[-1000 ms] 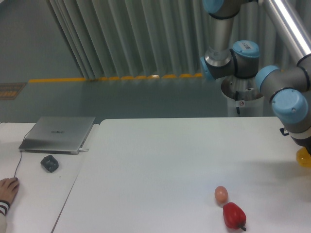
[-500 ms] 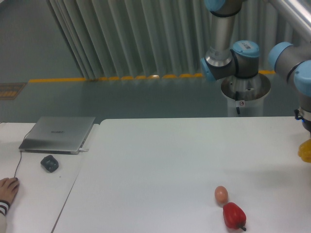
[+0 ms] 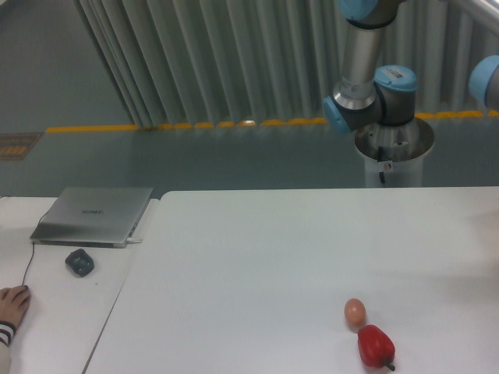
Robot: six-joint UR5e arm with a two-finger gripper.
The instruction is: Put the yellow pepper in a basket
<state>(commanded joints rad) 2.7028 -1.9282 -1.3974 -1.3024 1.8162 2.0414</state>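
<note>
The yellow pepper is out of view. My gripper is out of view past the right edge of the frame; only the arm's upper joints (image 3: 374,93) and a blue joint cap (image 3: 487,78) at the right edge show. No basket shows in this view. A red pepper (image 3: 375,346) with a dark stem lies near the table's front edge, with a pinkish-orange egg-shaped thing (image 3: 355,312) just behind it.
A closed silver laptop (image 3: 95,214) and a dark mouse (image 3: 79,262) sit on the left table. A person's hand (image 3: 12,305) rests at the left edge. The arm's base pedestal (image 3: 392,160) stands behind the white table (image 3: 273,257).
The arm's lower joints and the yellow pepper at the right edge have moved right and out of the frame. The red pepper and the egg-shaped thing have not moved.
</note>
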